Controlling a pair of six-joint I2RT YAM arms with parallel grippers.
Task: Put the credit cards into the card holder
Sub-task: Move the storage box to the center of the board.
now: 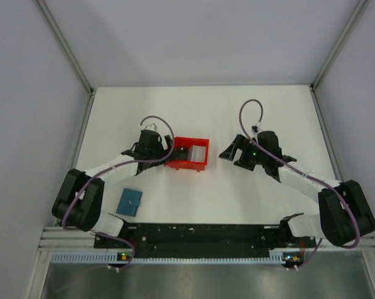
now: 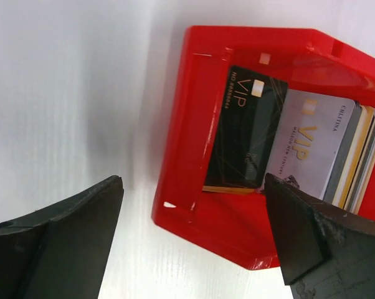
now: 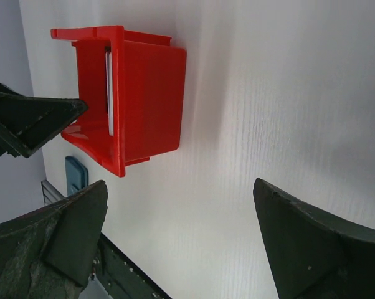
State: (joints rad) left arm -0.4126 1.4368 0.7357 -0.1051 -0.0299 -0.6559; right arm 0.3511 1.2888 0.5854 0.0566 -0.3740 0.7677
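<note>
Left gripper (image 1: 167,148) at red tray (image 1: 189,166) — fingers (image 2: 75,230) wide; right gripper (image 1: 230,152) likewise wide

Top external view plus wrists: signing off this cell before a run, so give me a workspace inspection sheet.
Surface: white table, no spills seen.
Job's things: black, silver and pale plastic credit cards inside red open-topped plastic tray; small teal square card holder shut, flat, near left arm.
Clutter: nothing seen.
Grippers: left gripper fingers open at tray's rim; right gripper fingers open, apart from tray.
Cables: purple loop above each wrist.
Surroundings: pale walls, aluminium posts.
</note>
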